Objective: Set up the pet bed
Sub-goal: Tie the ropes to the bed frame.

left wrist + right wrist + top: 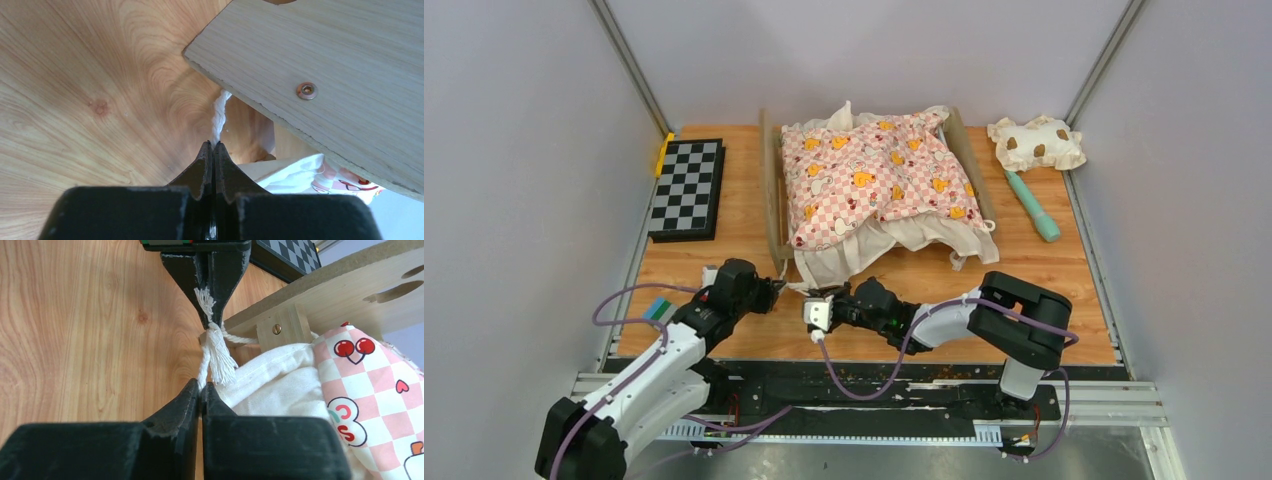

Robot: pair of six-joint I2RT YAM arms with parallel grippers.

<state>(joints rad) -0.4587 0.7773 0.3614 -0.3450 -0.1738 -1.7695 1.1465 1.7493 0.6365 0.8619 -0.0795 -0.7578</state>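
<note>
2 robot arms meet at the near left corner of the pet bed. The bed stands toward 12 o'clock on the wooden table, under a pink checkered cushion. The left gripper has its jaws pressed together on a white cord beside the bed's wood panel. At its 4 o'clock, the right gripper pinches the frayed cord below a knot. A chessboard lies at 10 o'clock. A spotted pillow and a teal stick lie at 2 o'clock.
</note>
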